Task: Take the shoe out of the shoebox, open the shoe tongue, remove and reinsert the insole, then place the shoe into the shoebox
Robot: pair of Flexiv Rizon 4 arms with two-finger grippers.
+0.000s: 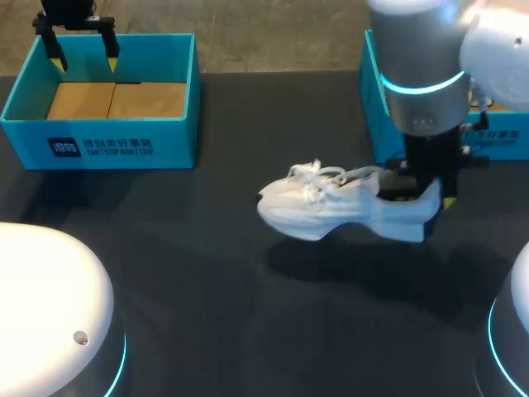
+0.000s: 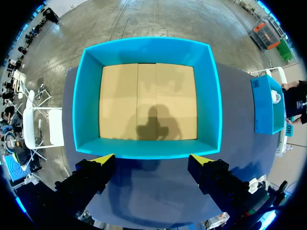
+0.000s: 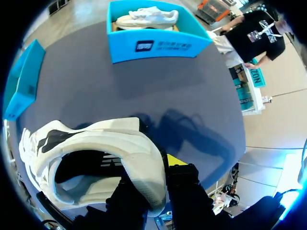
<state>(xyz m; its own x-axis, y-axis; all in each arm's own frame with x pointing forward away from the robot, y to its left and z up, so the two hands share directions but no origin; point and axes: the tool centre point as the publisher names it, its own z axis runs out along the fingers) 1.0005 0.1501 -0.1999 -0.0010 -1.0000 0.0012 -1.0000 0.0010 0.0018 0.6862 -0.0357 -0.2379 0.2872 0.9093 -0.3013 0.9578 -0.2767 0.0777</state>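
**Shoe held by the heel, ready to be set down**

The right tool (image 1: 426, 192) is clamped on the heel of the white shoe (image 1: 347, 207), right of centre in the head view, one finger inside the collar and one outside. The shadow lying apart from the sole suggests the shoe hangs well above the dark surface (image 1: 207, 314). The toe points toward the frame's left.

The step in hand looks like setting the shoe down so the tongue can be opened. It would go best lowered level, sole flat, with the laces facing up and the toe kept toward the left arm's side. The heel grip should hold until the sole rests fully, or the shoe may tip.

The left tool (image 1: 84, 58) hangs wide apart over the left box (image 1: 99, 149) in the upper left, holding nothing.

The right wrist view shows the shoe's dark inside, and a second white shoe (image 3: 146, 18) lying in the right box (image 3: 158, 45) far ahead of the fingers. In the head view the arm hides that box's inside. The left wrist view shows the left box's brown cardboard floor.
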